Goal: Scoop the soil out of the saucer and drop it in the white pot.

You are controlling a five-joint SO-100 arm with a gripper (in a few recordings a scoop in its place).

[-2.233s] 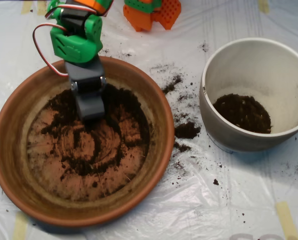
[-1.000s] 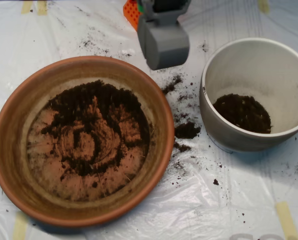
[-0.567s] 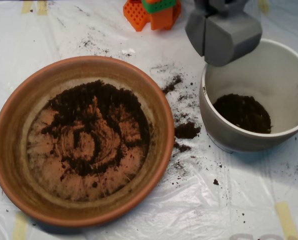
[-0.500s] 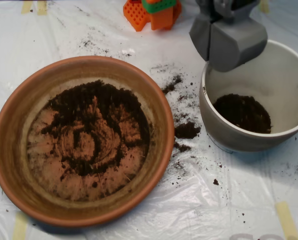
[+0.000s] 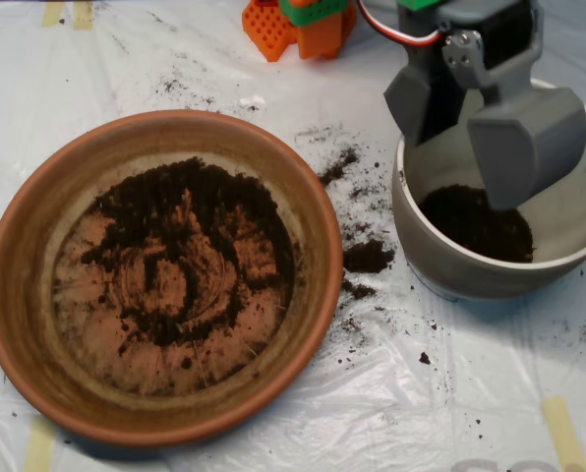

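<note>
Soil (image 5: 180,251) is lying across the floor of the saucer (image 5: 18,295) in the overhead view, thickest toward the upper part and thinning into swirled streaks that are letting the orange-brown base show through. The saucer is sitting on the left of the plastic-covered table (image 5: 490,393), well wider than the white pot (image 5: 450,270), which is standing to the right of it with a small gap between the two. A second dark heap of soil is resting at the bottom of the white pot, toward its near wall. More of it is lying spilled on the plastic sheet between the two vessels: one clump (image 5: 368,257) just beside the saucer's right rim, and scattered crumbs running upward from there and a few farther off near the upper left.

The scoop (image 5: 470,123) is hanging over the upper part of the white pot, its two grey shells standing spread apart with a clear opening between them; the larger right shell is reaching down over the pot's inside, its lower tip just above the soil heap. A red wire is curving in at the top toward the arm. Orange and green blocks (image 5: 298,25) are sitting at the top edge, apart from both vessels.
</note>
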